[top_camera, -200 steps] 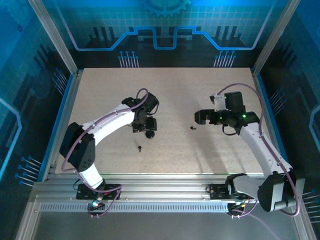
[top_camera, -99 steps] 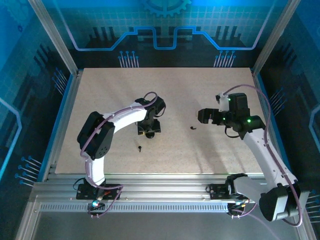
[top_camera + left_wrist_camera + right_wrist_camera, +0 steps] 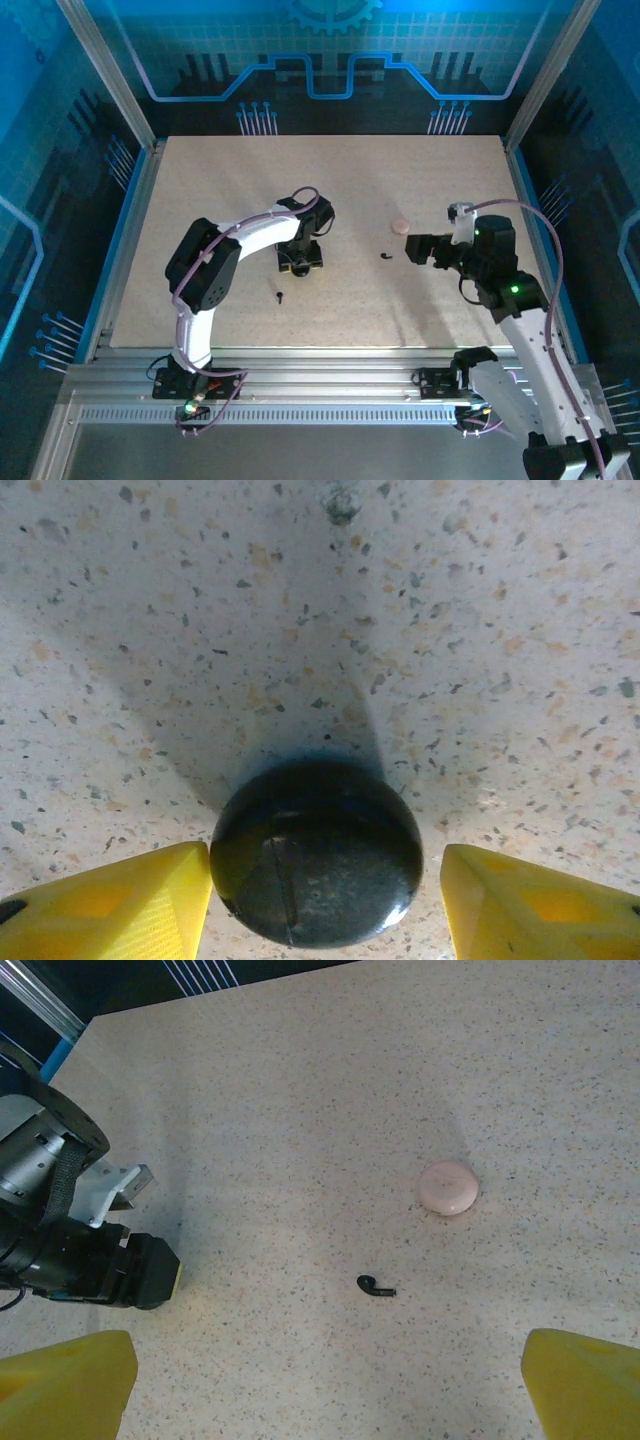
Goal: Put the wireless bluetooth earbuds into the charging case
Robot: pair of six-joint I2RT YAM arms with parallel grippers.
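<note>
The left end effector (image 3: 325,880) sits released around the charging case (image 3: 315,850), one finger (image 3: 130,900) touching, so an off-centre squeeze may shoot it away.

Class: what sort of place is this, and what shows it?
Probably a robotics lab test cell: two robot arms bolted at the edge of a speckled tabletop, an aluminium frame around it, blue circuit-pattern panels behind.

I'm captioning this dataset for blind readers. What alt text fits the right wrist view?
A tiny black earbud lies on the speckled table, ahead of the right gripper, whose yellow fingertips stand wide apart at the bottom corners. A pale pink round disc sits beyond the earbud, and the left arm's dark wrist is at the left edge.
</note>
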